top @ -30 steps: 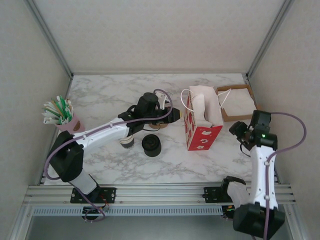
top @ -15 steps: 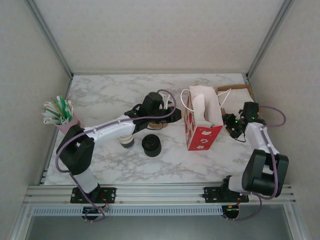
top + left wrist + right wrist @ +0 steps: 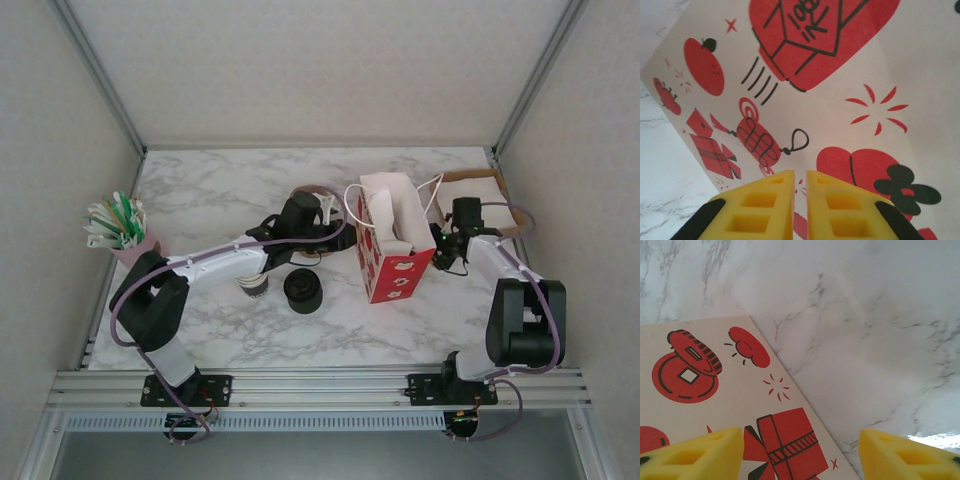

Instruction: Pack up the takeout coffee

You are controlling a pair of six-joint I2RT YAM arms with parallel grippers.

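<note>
The coffee [image 3: 302, 290] sits on the table [image 3: 200, 200], not in the bag [image 3: 398, 270] yet. The left gripper [image 3: 800, 176] is pinched shut and empty by the bag. The right gripper [image 3: 799, 440] is open.

One bag [image 3: 395, 266], one cardboard tray [image 3: 472, 175], one pink cup [image 3: 136, 250]

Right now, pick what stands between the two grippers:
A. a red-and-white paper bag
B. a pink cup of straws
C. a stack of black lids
A: the paper bag stands upright on the table with the left gripper at one side and the right gripper at the other.
</note>
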